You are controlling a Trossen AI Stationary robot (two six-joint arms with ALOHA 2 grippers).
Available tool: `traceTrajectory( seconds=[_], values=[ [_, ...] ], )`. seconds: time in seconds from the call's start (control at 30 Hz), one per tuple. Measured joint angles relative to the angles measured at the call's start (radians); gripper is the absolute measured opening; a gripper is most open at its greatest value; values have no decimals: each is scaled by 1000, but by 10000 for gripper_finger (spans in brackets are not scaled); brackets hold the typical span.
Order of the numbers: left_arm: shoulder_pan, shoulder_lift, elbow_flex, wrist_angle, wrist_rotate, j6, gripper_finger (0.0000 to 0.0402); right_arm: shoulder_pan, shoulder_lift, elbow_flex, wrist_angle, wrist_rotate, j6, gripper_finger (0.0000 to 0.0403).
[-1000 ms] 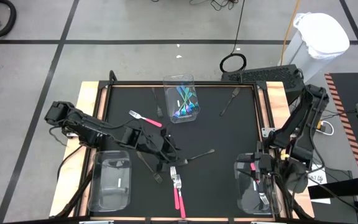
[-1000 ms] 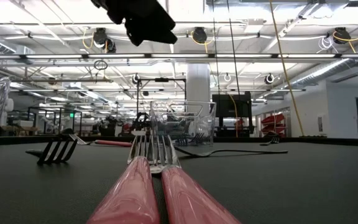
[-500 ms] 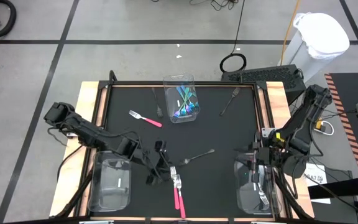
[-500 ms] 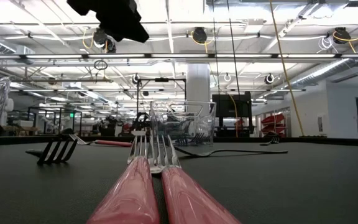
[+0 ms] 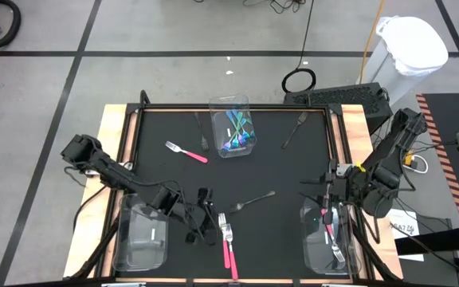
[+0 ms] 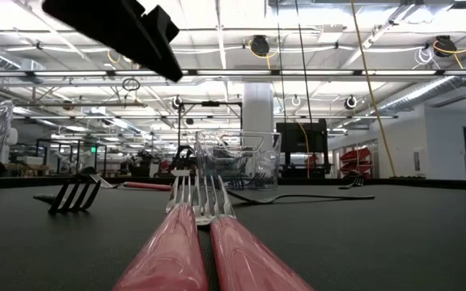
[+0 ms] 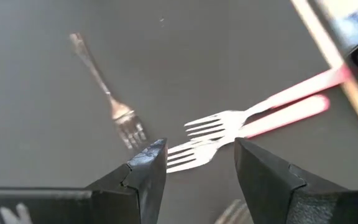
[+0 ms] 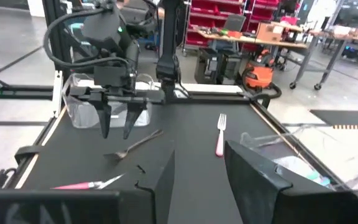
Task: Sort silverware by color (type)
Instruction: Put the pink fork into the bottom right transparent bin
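Claws both gape empty: left claw [image 5: 203, 217] hangs beside two pink forks [image 5: 228, 243] on the counter [image 5: 285, 171]; right claw [image 5: 315, 191] hovers over a clear bin [image 5: 327, 239].

tabletop [image 5: 293, 171]: black mat | far edge centre: clear bin [image 5: 231, 127] | near corners: two clear bins [image 5: 143, 231] | near edge centre: two pink-handled forks [image 5: 228, 243] | loose: pink fork [image 5: 186, 151], grey forks [image 5: 253, 198]
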Motion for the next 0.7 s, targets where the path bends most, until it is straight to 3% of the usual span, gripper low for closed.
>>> traceTrajectory(
  seconds=[0.17,0.47,0.7],
  values=[
    [1,22,0,-24,-35,18,187,0,11,0,-30,-2,38,137],
    [2,68,0,-20,135,137,187,0,15,0,-24,4,-21,137],
    [1,166,58,-20,199,240,187,0,15,0,-19,5,1,137]
  ],
)
